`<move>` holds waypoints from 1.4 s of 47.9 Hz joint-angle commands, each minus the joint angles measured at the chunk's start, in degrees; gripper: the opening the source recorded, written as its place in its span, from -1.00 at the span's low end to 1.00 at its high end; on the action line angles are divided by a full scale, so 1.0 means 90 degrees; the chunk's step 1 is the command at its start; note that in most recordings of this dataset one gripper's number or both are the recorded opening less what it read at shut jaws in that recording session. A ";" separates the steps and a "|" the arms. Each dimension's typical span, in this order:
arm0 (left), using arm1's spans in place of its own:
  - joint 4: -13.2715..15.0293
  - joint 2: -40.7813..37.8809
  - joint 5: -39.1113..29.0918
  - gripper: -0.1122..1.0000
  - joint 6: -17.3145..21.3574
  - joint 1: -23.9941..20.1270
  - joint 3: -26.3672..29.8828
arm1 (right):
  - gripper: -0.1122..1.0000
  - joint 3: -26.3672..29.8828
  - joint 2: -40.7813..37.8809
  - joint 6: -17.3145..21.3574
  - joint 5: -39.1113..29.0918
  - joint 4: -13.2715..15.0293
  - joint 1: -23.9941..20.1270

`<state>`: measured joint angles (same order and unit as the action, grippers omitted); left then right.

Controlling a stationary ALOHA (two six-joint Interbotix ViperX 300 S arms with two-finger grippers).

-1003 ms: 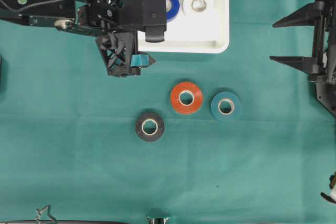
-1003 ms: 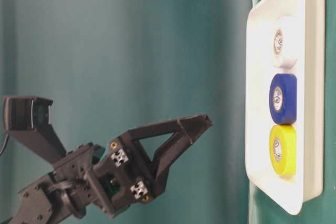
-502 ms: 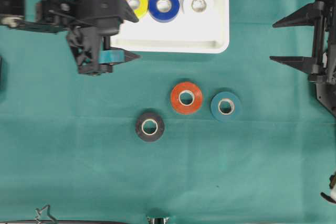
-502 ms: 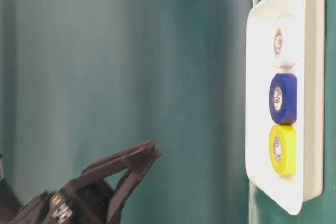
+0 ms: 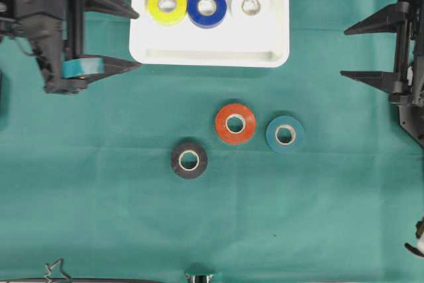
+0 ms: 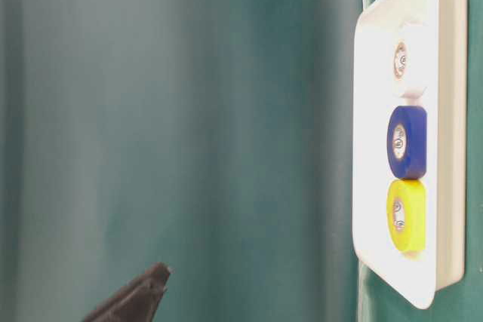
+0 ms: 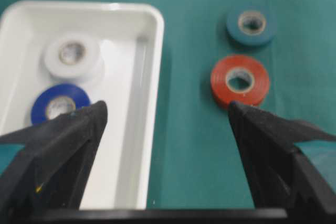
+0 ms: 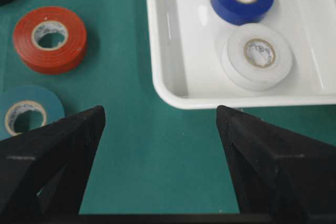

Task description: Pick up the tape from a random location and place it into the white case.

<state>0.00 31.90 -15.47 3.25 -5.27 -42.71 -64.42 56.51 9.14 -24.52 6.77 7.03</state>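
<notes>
The white case (image 5: 209, 57) sits at the top centre and holds a yellow tape (image 5: 167, 4), a blue tape (image 5: 207, 7) and a white tape (image 5: 250, 6) in a row. On the green cloth below lie an orange-red tape (image 5: 235, 124), a teal tape (image 5: 285, 134) and a black tape (image 5: 189, 160). My left gripper (image 5: 138, 38) hangs open and empty just left of the case; its wrist view shows the case rim (image 7: 152, 77) between its fingers. My right gripper (image 5: 344, 52) stands open and empty at the far right.
Green cloth covers the whole table. The three loose rolls lie close together in the middle, below the case. In the table-level view only one left fingertip (image 6: 139, 299) shows, at the bottom edge.
The left arm has drawn back leftward from over the case, open the whole time, uncovering the yellow tape. The right arm has not moved.
</notes>
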 commanded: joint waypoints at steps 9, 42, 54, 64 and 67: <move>0.0039 0.0361 0.0938 0.87 -0.0010 0.0010 -0.0684 | 0.68 0.0166 -0.0049 0.0000 0.0049 0.0010 -0.0020; 0.0049 0.0303 0.1240 0.87 -0.0010 0.0059 -0.0820 | 0.68 0.0430 -0.0947 -0.0029 0.1494 0.0020 -0.0020; 0.0049 0.0303 0.1279 0.87 -0.0010 0.0059 -0.0820 | 0.68 0.0859 -0.1641 -0.0020 0.2090 0.0020 -0.0020; 0.0049 0.0303 0.1279 0.86 -0.0010 0.0059 -0.0840 | 0.68 0.1250 -0.2168 -0.0029 0.2393 0.0020 -0.0020; 0.0049 0.0303 0.1279 0.86 -0.0010 0.0059 -0.0850 | 0.68 0.1328 -0.2275 -0.0039 0.2441 0.0020 -0.0020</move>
<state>0.35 34.37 -4.48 3.25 -4.92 -51.15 -54.76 36.83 8.79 -3.69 6.86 6.94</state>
